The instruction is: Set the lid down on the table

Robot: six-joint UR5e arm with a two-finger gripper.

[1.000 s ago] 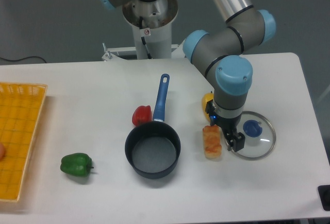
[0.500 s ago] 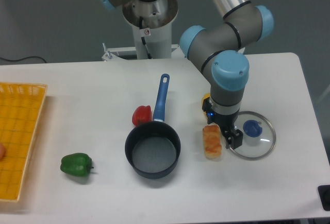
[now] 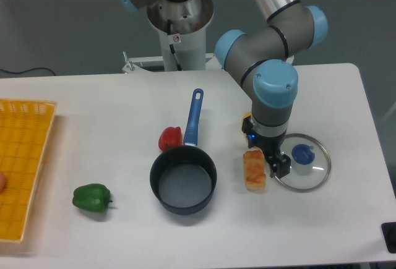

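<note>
— White desk [image 3: 124, 102], grey wall behind. Changed since a second ago?
— Arm drifted slightly left, away from the lid [image 3: 303, 170]; lid flat on desk, right of the saucepan [image 3: 183, 179]. Placing looks done.
— End effector [image 3: 279, 167]?
— Touching nothing visibly; cannot tell how wide.
— Counts?
— One lid, one saucepan, two peppers.

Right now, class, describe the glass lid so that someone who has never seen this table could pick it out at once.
Start at the white table and follow the robot arm down to its gripper on the right side. The lid lies flat on the tabletop just right of the gripper. Unlike the dark saucepan and the orange food piece nearby, it is a clear round disc with a metal rim and blue knob.
</note>
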